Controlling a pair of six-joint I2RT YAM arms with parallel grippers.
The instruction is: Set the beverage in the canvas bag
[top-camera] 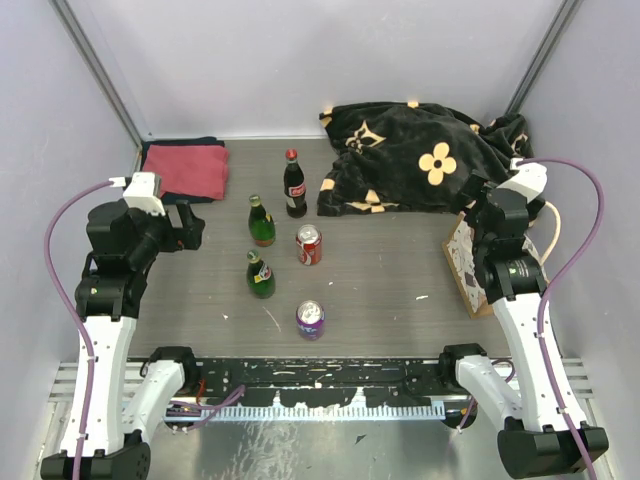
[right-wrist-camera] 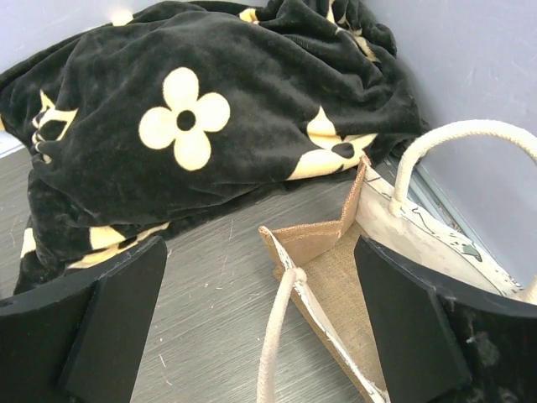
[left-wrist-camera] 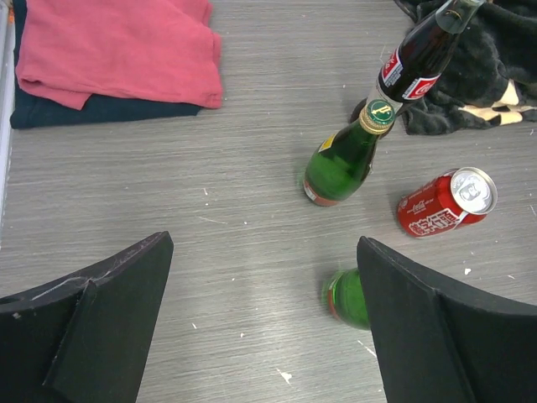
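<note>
Right gripper (right-wrist-camera: 260,306): jaws are standing wide apart, gripping nothing, hovering over the canvas bag (right-wrist-camera: 331,269). The bag is sitting directly under the gap, offset toward the finger on the right of the wrist view, with its mouth gaping open toward the camera. One cream handle (right-wrist-camera: 273,344) is arching up between the fingers. The other handle (right-wrist-camera: 453,130) is looping up on the wall side. The fingers are not touching the fabric, as far as the wrist view shows. From the top view, the bag is sitting at the right edge of the table (top-camera: 400,270), partly hidden behind the right arm. The black flower blanket (top-camera: 420,160) is bunching up just beyond it in the far right corner.

Left gripper (left-wrist-camera: 264,323): jaws are also spread wide, gripping nothing, hanging above the left side of the table and facing the drinks. The near green bottle (left-wrist-camera: 348,298) is peeking out beside the finger on the right of the wrist view. Past it, the far green bottle (left-wrist-camera: 340,164) and the cola bottle (left-wrist-camera: 415,67) are standing upright, close together. The red can (left-wrist-camera: 445,201) is standing just right of them. The purple can (top-camera: 310,320) is sitting nearest the arm bases. All five drinks are clustering mid-table, well apart from the bag. The red cloth (left-wrist-camera: 117,46) is lying folded on a dark cloth (left-wrist-camera: 101,109) in the far left corner.
</note>
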